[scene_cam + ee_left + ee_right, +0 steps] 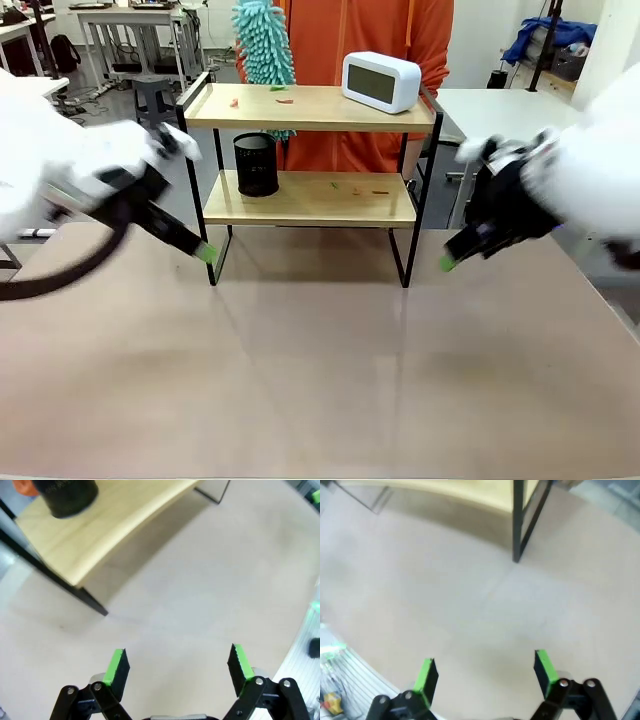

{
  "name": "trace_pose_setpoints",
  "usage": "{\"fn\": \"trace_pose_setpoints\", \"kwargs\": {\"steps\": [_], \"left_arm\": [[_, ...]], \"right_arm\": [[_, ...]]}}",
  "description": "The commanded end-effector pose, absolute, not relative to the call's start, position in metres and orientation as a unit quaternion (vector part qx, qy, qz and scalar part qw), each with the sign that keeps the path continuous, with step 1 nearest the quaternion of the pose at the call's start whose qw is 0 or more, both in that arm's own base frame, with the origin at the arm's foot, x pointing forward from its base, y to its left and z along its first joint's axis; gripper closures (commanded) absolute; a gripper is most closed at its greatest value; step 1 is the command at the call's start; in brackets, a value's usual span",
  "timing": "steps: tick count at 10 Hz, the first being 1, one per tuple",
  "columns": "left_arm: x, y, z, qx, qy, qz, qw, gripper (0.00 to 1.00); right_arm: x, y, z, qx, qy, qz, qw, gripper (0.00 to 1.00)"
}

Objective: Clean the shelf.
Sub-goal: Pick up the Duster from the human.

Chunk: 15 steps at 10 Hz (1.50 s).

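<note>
1. Front view: motion blur smears both arms. The left gripper [205, 252] and right gripper [445, 262] show only green tips, so their jaw width cannot be told here. The small two-tier shelf [310, 108], light wooden boards in a thin black metal frame, stands at 12 o'clock on the beige tabletop [320, 380]. The left tip is near its 7 o'clock leg and the right tip near its 5 o'clock leg. A white rounded digital clock [380, 80] sits on the top board and a black mesh cup [256, 164] on the lower one. The scraps on both boards are too small to identify. The fluffy turquoise duster [263, 45] is cut off by the top edge.
2. Left wrist view: the jaws are spread wide and empty. The shelf's lower board lies at 11 o'clock, apart from the fingers, and the cup is cropped.
3. Right wrist view: the jaws are spread wide and empty. A shelf leg stands at 1 o'clock, apart, and the board is cropped.
</note>
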<state>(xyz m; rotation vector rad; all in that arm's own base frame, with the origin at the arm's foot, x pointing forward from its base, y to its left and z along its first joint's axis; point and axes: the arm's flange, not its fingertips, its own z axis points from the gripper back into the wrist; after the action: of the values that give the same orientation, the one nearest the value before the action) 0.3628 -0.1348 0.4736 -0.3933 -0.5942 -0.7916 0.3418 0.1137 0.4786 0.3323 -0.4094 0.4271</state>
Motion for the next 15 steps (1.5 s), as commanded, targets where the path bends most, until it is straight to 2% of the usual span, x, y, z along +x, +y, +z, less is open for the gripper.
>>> {"fn": "trace_pose_setpoints", "kwargs": {"steps": [1, 3, 4, 6, 7, 8, 9, 15], "left_arm": [[0.318, -0.036, 0.484, -0.252, -0.286, -0.365, 0.850, 0.00], [0.308, 0.030, 0.484, -0.339, -0.344, -0.283, 0.829, 0.00], [0.298, 0.077, 0.472, -0.392, -0.387, -0.218, 0.806, 0.00], [0.288, 0.132, 0.432, -0.494, -0.478, -0.090, 0.721, 0.00], [0.296, 0.140, 0.412, -0.518, -0.473, -0.027, 0.712, 0.00], [0.313, 0.136, 0.402, -0.507, -0.420, 0.014, 0.753, 0.00], [0.309, 0.185, 0.460, -0.481, -0.445, -0.067, 0.752, 0.00], [0.309, 0.185, 0.460, -0.481, -0.445, -0.067, 0.752, 0.00]], "right_arm": [[0.313, 0.052, 0.526, 0.263, -0.218, 0.166, 0.925, 0.00], [0.296, -0.020, 0.519, 0.385, -0.243, 0.086, 0.886, 0.00], [0.285, -0.075, 0.503, 0.449, -0.264, 0.002, 0.854, 0.00], [0.275, -0.148, 0.455, 0.510, -0.287, -0.120, 0.802, 0.00], [0.280, -0.157, 0.427, 0.510, -0.274, -0.165, 0.799, 0.00], [0.292, -0.145, 0.408, 0.481, -0.257, -0.185, 0.818, 0.00], [0.275, -0.185, 0.473, 0.494, -0.270, -0.147, 0.813, 0.00], [0.275, -0.185, 0.473, 0.494, -0.270, -0.147, 0.813, 0.00]]}}
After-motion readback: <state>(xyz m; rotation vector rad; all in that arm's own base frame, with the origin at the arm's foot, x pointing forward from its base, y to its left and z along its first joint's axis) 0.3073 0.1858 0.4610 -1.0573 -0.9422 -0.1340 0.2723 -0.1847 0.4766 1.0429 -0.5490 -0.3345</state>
